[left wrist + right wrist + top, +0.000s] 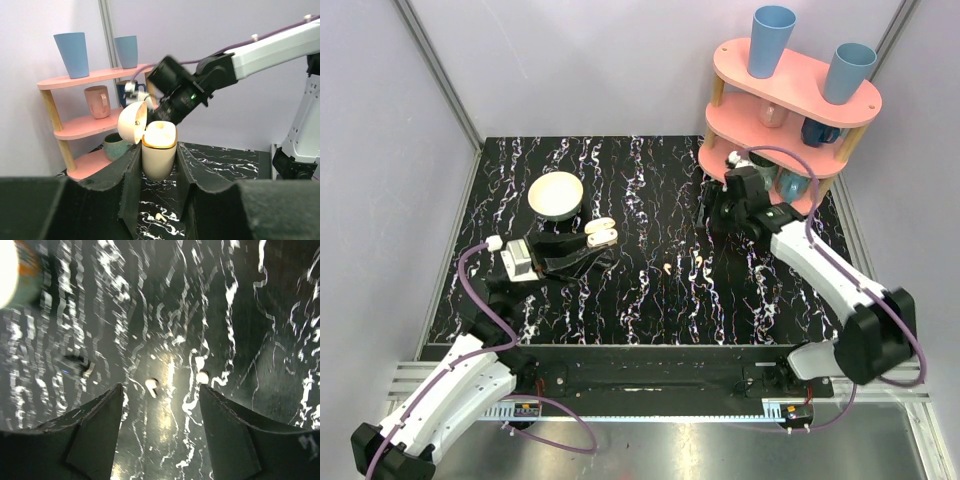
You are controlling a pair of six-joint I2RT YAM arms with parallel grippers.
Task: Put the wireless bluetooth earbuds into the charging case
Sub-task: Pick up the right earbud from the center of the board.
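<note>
Step in hand: pick-up of the first earbud, not yet done. Neither one is in the case.

Left end effector (158, 165), toward the near left corner of the tabletop (650, 310): clamped narrow on the charging case (601, 234). The case sits upright between the fingers with its lid hinged open, the opening facing up.

Earbuds (151, 385): both lie loose on the tabletop near its middle, to the right of the held case and apart from it. The second earbud (202, 376) lies near the first, not touching it.

Right end effector (160, 387): fingers wide, nothing between them, hanging above the tabletop beyond the earbuds, toward the far right corner. In the right wrist view one earbud lies in the gap between the two fingertips. The other lies just off the tip of the finger on the right of that view. No contact with either.

Farther back: a cream bowl (556, 195) beyond the case, toward the far left. A pink shelf (790, 90) with cups stands at the far right corner.

Judgement on the next move: lower the right end effector over one earbud only, close gently, then carry it to the open case. Risks: the piece is tiny and curved, likely to skid or flip on the smooth tabletop, and the neighbouring earbud could be knocked.
</note>
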